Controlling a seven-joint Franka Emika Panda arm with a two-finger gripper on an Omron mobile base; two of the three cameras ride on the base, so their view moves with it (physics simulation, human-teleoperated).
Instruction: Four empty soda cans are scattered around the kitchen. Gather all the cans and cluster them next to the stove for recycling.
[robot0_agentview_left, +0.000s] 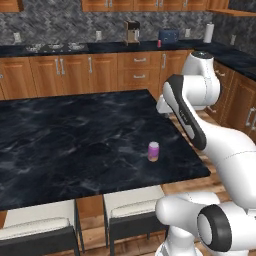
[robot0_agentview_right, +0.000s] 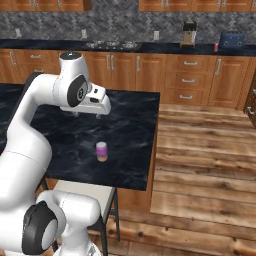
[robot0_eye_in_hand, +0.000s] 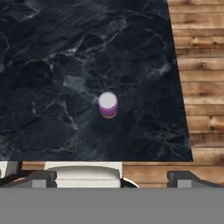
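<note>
Hovering Over the Island, Pincer Spread Wide Above a Lone Can

Standing by the stools, I saw the white arm bent out over the black marbled island (robot0_agentview_left: 75, 135), its hand hanging well above the slab. A single soda can (robot0_agentview_left: 153, 151) stood upright near the island's front corner, pale on top with a purple and orange body, nothing else close to it. It sat alone and far from where it belonged, which I took to be why the arm had been brought here: the can was one of the scattered ones, waiting to be collected.

Across the room, the stove (robot0_agentview_left: 52, 48) lay flat in the back counter, toward the left end. Another small red can (robot0_agentview_left: 159, 43) stood on that counter beside a blue toaster (robot0_agentview_left: 168, 35), with a coffee machine (robot0_agentview_left: 132, 32) a little further left. So the gathering spot was well apart from the island.

Looking down along the hand, the gripper (robot0_eye_in_hand: 111, 177) had its two dark tips set far apart, as wide as they seemed to go, with nothing between them and nothing touched. The can (robot0_eye_in_hand: 107, 104) showed some way ahead of the tips, near the middle of that downward look. I judged the hand was lined up for a descent, with the grasp not yet begun.
</note>
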